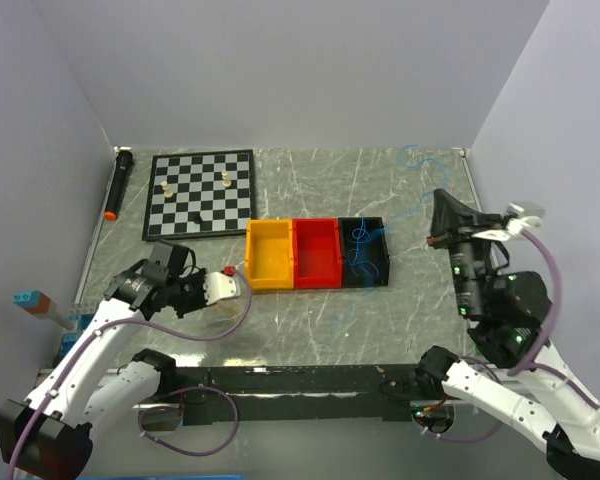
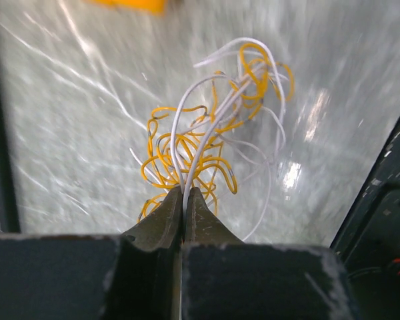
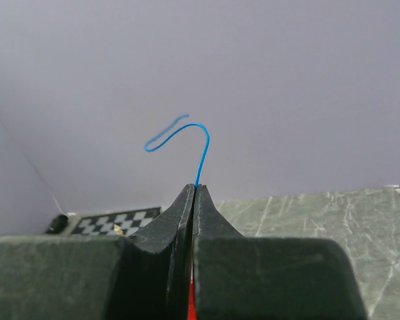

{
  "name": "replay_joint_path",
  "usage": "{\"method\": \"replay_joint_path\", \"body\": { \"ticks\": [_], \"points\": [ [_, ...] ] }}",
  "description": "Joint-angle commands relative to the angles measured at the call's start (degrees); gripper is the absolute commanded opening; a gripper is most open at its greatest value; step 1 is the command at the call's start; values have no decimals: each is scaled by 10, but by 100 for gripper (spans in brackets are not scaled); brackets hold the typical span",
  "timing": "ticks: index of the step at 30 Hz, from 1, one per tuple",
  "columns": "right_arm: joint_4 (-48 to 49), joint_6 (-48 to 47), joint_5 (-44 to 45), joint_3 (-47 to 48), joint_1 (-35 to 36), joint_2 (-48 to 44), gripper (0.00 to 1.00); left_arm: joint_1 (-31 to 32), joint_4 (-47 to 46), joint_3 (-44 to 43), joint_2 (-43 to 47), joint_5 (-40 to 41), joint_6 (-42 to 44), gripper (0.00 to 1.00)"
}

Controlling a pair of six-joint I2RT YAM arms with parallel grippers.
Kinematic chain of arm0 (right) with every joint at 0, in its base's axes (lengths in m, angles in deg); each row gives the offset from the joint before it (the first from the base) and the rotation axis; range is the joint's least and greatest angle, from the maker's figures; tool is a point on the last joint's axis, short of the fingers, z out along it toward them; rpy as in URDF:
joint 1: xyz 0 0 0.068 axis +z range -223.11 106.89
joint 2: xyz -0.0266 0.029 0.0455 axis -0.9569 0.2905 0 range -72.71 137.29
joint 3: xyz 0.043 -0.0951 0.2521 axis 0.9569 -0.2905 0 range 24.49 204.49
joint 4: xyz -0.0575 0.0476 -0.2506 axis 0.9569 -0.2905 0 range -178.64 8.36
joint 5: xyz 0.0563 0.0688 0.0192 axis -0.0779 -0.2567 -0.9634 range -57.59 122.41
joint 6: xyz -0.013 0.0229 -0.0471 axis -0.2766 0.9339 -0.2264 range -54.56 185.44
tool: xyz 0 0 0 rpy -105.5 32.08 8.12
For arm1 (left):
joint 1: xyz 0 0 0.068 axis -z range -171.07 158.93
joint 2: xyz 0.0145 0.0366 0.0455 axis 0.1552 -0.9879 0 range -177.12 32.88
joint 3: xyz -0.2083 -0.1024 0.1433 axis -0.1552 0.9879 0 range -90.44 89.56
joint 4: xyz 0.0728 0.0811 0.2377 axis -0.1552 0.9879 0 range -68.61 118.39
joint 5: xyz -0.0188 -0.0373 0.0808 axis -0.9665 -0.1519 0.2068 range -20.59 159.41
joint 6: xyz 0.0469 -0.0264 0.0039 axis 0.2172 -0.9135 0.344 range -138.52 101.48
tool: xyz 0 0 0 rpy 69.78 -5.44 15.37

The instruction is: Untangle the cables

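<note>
Shut tight, the left gripper (image 2: 185, 190) pinches the white cable (image 2: 174, 127), which is snarled with the yellow cable (image 2: 149, 133) just over the table (image 2: 60, 113), near the yellow tray (image 1: 251, 255). Well apart, the right gripper (image 3: 195, 189) is likewise clamped on the blue cable (image 3: 205, 150), held up in the air beside the black tray (image 1: 387, 262).

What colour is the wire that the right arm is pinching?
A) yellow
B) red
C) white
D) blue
D: in the right wrist view, the right end effector is shut on a blue wire that curls up above its tips.
</note>
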Motion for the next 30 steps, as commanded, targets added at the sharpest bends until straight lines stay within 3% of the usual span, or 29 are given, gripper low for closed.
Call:
{"method": "replay_joint_path", "body": {
  "ticks": [1, 14, 30],
  "points": [
    [48, -39, -8, 18, -4, 39, 0, -1, 22, -55, 0, -83, -37, 1],
    [91, -19, -62, 23, -67, 146, 0, -1, 53, -92, 23, -135, -41, 1],
    [113, 10, -103, -1, -157, 184, 0, -1, 56, -89, 23, -140, -37, 1]
  ]
}}
